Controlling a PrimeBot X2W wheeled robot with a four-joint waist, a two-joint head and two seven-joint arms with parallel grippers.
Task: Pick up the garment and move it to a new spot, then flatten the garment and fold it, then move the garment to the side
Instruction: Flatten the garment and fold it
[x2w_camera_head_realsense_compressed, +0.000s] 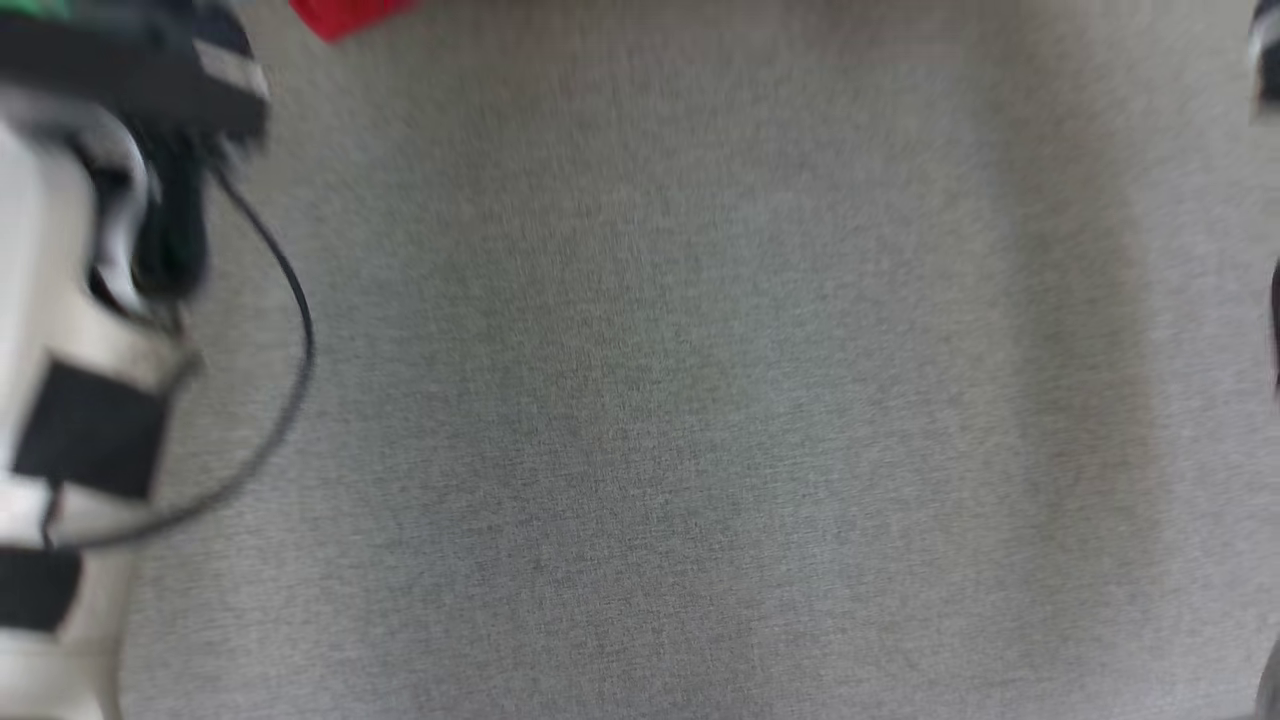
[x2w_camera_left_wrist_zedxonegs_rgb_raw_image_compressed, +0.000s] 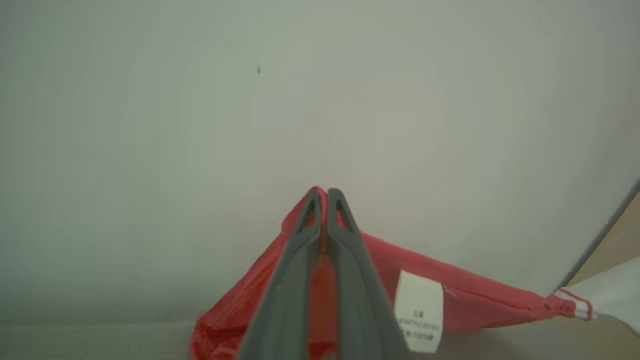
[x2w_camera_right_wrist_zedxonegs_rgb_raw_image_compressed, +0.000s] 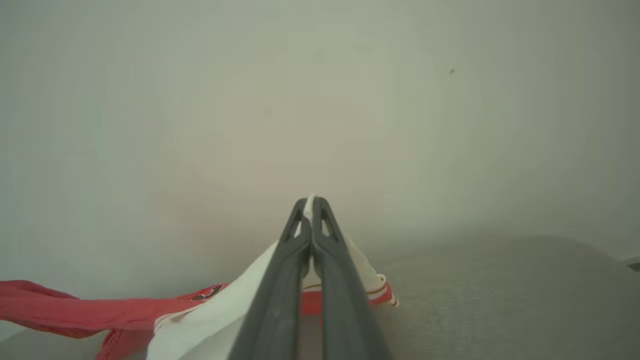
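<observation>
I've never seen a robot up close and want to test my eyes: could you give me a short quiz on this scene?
1. True or false: the left tool is clamped on a red part of the garment.
2. What colour is the cloth pinched by the right tool? A yellow, B white, C blue.
3. Fill in: a white ___ with printed text hangs beside the left tool.
Key: 1 true; 2 B; 3 label.

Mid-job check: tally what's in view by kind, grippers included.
Red-and-white cloth garment: 1
White sewn-in care label: 1
Dark two-fingered grippers, left gripper and right gripper, both shut on the garment: 2
Grey fabric surface: 1
Total: 5
</observation>
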